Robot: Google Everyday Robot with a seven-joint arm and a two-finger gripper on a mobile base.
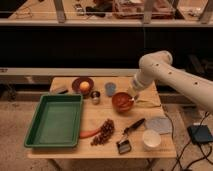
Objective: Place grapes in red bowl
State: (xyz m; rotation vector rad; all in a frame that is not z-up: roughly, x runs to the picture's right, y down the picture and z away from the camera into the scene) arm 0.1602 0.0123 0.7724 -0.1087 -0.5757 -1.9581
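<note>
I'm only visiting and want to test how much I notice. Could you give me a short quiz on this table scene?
1. True or false: the grapes already lie in the red bowl.
2. What lies right beside the grapes? A) a carrot B) a banana C) a book
3. Where is the claw?
Key: 1 false, they lie on the table. 2 A. 3 By the red bowl's right rim, away from the grapes.

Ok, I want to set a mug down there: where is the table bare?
The middle is bare, between the tray, the red bowl and the grapes. A thin strip runs along the front edge, below the carrot. The right side is crowded: brush, cloth, white bowl, with the gripper at the red bowl's right rim.
</note>
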